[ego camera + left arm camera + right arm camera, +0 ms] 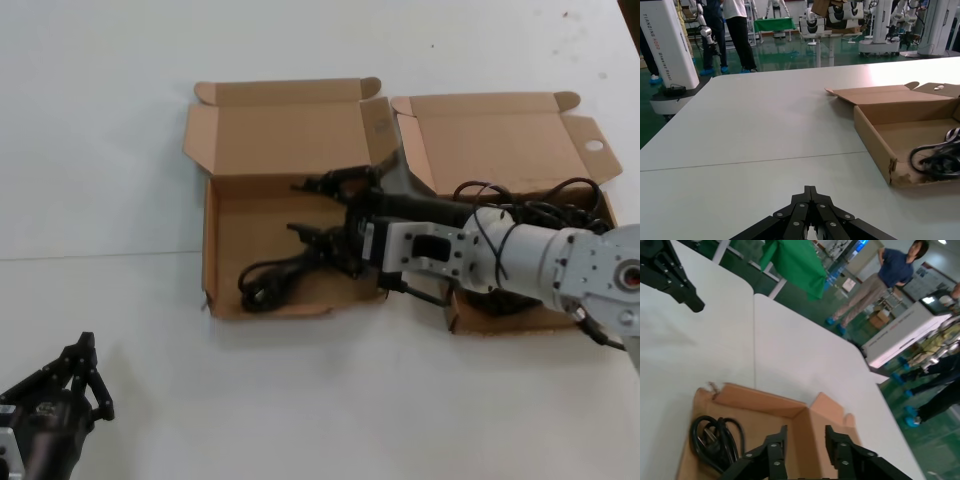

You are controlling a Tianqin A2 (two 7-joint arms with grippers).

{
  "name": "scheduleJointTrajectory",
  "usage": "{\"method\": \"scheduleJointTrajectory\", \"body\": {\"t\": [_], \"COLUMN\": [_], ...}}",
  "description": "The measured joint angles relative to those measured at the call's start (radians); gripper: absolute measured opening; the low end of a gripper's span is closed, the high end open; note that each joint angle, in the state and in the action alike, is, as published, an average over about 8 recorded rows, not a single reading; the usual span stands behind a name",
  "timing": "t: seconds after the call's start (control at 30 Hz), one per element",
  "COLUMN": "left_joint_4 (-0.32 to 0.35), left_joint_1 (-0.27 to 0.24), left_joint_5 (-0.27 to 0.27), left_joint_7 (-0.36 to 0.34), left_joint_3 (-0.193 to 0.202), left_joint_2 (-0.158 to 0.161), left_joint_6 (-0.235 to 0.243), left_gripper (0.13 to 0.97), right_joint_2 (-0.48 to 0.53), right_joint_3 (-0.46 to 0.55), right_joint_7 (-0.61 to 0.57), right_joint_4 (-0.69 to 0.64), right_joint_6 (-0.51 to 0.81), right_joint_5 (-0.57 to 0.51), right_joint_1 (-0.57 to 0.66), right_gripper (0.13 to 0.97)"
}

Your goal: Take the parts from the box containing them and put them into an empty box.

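Two open cardboard boxes are seen side by side mid-frame in the head view, flaps nearly touching. The ragged-front box (228, 255) sits centre-left with one black cable bundle (272, 282) lying along its torn front wall. The round-holed box (520, 150) is at the right, cables (540, 200) still visible inside, count can't be told.

Plenty of bare white table (100, 150) is left all around. The right gripper (322, 210) is stretched across over the ragged box, fingers spread wide, nothing held. The left gripper (88, 375) is parked lower left, fingertips closed together.
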State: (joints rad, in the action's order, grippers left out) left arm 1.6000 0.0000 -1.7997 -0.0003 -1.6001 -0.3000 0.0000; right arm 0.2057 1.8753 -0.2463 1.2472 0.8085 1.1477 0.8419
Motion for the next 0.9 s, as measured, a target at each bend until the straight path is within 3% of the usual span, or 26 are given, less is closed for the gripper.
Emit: {"method": "scheduleJointTrajectory", "body": {"t": [0.17, 0.3, 0.57, 0.9], "left_joint_4": [0.0, 0.0, 0.0, 0.0], "left_joint_1": [0.0, 0.0, 0.0, 0.0], "left_joint_5": [0.0, 0.0, 0.0, 0.0], "left_joint_7": [0.0, 0.0, 0.0, 0.0], "left_joint_3": [0.0, 0.0, 0.0, 0.0], "left_joint_2": [0.0, 0.0, 0.0, 0.0], "left_joint_6": [0.0, 0.0, 0.0, 0.0], "left_gripper": [0.156, 0.156, 0.156, 0.156], "right_joint_2": [0.024, 0.031, 0.003, -0.019], "right_joint_3": [-0.021, -0.071, -0.185, -0.222], "right_joint_7": [0.0, 0.0, 0.0, 0.0], "right_joint_4": [0.084, 0.184, 0.344, 0.369], "right_joint_6": [-0.012, -0.011, -0.09, -0.175], "right_joint_5": [0.001, -0.005, 0.094, 0.19], "right_joint_1": [-0.035, -0.09, -0.252, -0.331], "right_gripper": [0.37, 0.37, 0.569, 0.765]}}
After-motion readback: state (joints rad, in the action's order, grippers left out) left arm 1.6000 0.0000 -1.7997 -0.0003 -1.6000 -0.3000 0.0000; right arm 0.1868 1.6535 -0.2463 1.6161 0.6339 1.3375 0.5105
